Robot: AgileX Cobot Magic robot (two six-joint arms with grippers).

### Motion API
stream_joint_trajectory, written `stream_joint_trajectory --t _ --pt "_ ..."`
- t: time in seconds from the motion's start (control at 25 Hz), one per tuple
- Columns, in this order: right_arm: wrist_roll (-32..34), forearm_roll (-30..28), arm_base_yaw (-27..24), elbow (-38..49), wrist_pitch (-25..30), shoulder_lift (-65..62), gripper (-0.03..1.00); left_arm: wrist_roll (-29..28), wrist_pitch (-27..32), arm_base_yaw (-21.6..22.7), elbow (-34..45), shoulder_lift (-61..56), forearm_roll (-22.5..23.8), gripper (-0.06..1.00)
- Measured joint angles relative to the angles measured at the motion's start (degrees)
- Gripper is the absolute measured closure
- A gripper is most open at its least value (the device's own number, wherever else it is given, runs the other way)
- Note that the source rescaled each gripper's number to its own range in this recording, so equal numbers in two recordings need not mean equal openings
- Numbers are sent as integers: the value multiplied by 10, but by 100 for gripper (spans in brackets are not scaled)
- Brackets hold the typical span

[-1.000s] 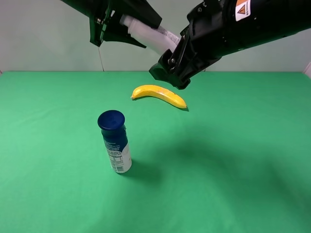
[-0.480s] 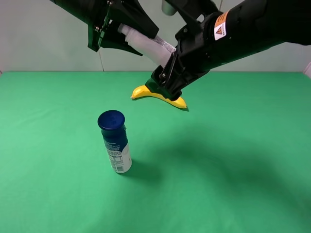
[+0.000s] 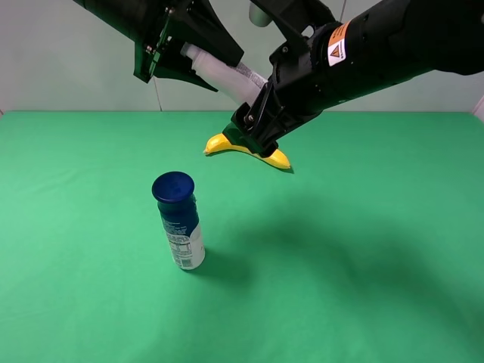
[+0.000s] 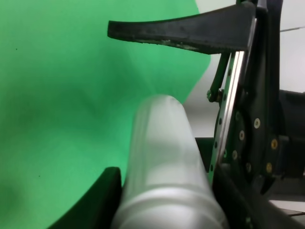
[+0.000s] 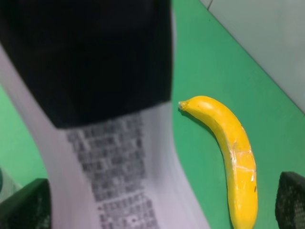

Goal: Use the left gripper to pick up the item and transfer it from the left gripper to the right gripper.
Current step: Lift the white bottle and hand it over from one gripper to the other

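A: Exterior high: blue bottle (image 3: 178, 219) upright nearest, banana (image 3: 221, 141) flat beyond, both on the surface (image 3: 363, 249).
B: Item (image 3: 246, 76)?
A: Farthest, aloft, clamped in the left gripper (image 3: 225, 72). Long axis slants down toward the right gripper (image 3: 255, 136), free end between its wide jaws. Presented for handover, I'd judge.

- The item (image 3: 224, 69) was white, with a band of fine dark print.
- The banana (image 5: 228, 143) was yellow.
- The bottle (image 3: 180, 227) had a dark blue cap and a blue-and-white label.
- The table (image 3: 363, 249) was plain green.
- The right gripper (image 3: 253, 134) was black.
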Motion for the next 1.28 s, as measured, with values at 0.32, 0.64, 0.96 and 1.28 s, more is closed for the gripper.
stream_joint_trajectory --t 0.32,0.64,0.96,1.28 --pt "0 1 2 0 1 0 74 0 -1 0 0 0 -1 94" --pt "0 1 3 0 1 0 74 -1 -1 0 0 0 -1 94" --pt "0 1 3 0 1 0 74 -1 -1 0 0 0 -1 94" --pt "0 1 3 0 1 0 74 -3 -1 0 0 0 -1 93"
